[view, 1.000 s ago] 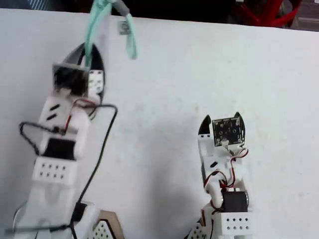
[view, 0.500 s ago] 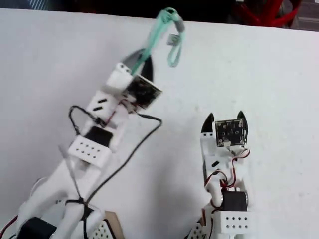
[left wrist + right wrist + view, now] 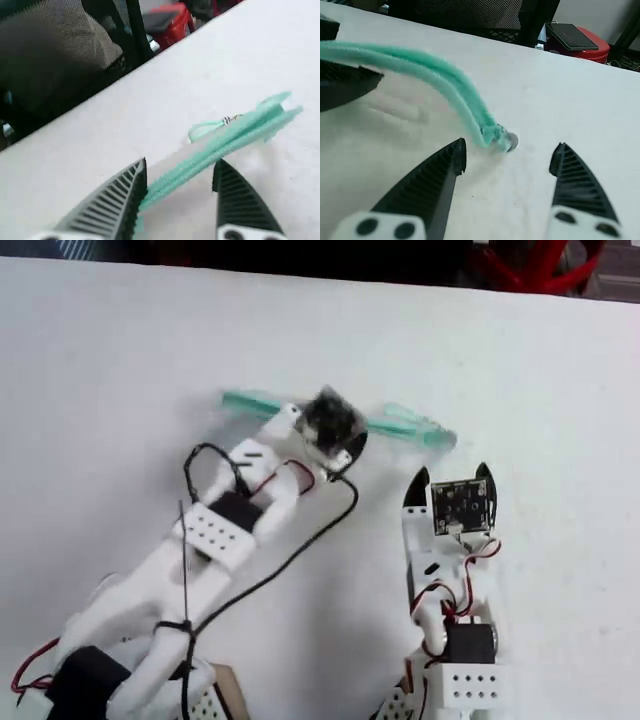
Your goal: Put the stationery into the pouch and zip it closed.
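A flat teal pouch (image 3: 400, 425) lies roughly crosswise near the middle of the white table (image 3: 560, 380). My left gripper (image 3: 345, 427) stands open around its middle part. In the left wrist view the pouch (image 3: 250, 122) runs out between the gripper (image 3: 180, 165) fingers toward a thin loop at its far end. My right gripper (image 3: 450, 473) stands open just in front of the pouch's right end. In the right wrist view the pouch (image 3: 420, 62) droops down to a small metal pull (image 3: 509, 142), which rests on the table between the open gripper (image 3: 511, 146) fingertips.
A red object (image 3: 540, 265) and a dark chair (image 3: 470, 15) stand beyond the table's far edge. A wooden plate (image 3: 215, 690) sits at the front edge by the left arm's base. White table surface stretches to the far left and far right.
The left arm has swung from the far left toward the middle, carrying the pouch. The pouch went from hanging upright to lying crosswise in front of the right gripper. The right arm kept still.
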Robot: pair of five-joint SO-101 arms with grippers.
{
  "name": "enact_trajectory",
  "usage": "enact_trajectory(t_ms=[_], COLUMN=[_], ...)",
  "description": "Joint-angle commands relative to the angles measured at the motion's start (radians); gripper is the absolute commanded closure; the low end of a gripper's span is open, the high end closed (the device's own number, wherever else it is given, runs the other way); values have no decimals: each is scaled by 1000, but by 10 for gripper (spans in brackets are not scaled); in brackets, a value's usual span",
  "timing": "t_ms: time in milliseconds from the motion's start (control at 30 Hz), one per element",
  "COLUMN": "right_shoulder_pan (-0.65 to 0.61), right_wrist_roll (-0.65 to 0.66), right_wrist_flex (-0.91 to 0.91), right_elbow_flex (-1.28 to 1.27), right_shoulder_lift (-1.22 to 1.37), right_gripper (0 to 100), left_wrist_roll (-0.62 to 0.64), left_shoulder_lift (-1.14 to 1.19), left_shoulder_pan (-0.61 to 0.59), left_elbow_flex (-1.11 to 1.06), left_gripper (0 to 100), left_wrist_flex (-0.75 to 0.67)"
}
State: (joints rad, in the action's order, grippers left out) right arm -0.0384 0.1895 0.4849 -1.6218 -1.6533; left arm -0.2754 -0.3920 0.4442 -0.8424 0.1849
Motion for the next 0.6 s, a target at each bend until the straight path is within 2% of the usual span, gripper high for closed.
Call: enact_trajectory(t_ms=[0,200,333,467,567], right_shoulder_pan=[12,12,12,12,12], right_wrist_roll=[-2,-2,0,0,0], right_wrist_flex=[-19,-19,-19,-19,-19], right_elbow_flex=[8,8,8,8,8], right_shoulder_lift=[-7,-7,-7,-7,-7], right_gripper=[734,734,734,734,734], left_wrist_roll=[144,181,178,173,173], left_shoulder_lift=[-4,-13,-15,-15,-13], left_shoulder_pan=[-33,-53,-15,-8,-67], left_elbow_flex=[238,514,632,769,858], left_gripper=[749,748,747,747,747], left_wrist_flex=[295,617,815,953,1013])
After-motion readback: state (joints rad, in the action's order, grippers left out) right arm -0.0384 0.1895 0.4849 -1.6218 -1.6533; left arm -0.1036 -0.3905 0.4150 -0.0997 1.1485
